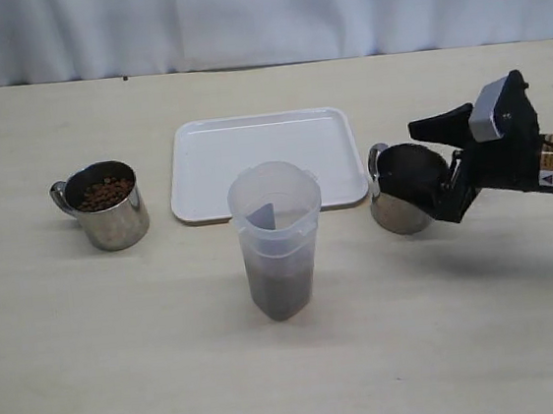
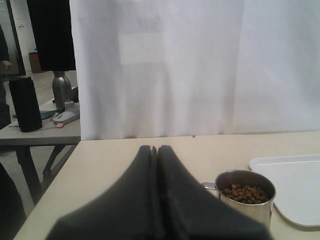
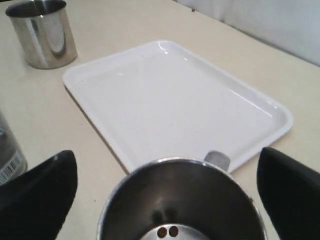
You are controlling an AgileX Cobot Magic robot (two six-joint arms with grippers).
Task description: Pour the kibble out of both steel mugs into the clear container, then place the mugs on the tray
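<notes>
**Kibble (image 1: pixel 281 288) lay in clear container (image 1: pixel 275 207) as right gripper (image 1: pixel 431 173) stood open**

The clear container stood upright near the middle of the pale surface (image 1: pixel 125 361), a brown layer of kibble in its lower part. The white tray (image 1: pixel 262 159) lay behind it, toward the far edge. Toward the right edge, just beside the tray's near right corner, the near-empty mug (image 1: pixel 400 189) stood upright between the right gripper's jaws. They were spread wide on either side and gripped nothing. The wrist view showed a gap at each of the fingers (image 3: pixel 37 192) and two pellets (image 3: pixel 167 231) on the mug's bottom. Whether the mug's handle touched the tray's rim could not be told. Toward the left edge the full mug (image 1: pixel 108 205) stood upright, apart from the tray, with brown pellets up near its brim. The left gripper (image 2: pixel 155 152) hung over the surface short of that mug, its jaws pressed together and holding nothing.
</notes>
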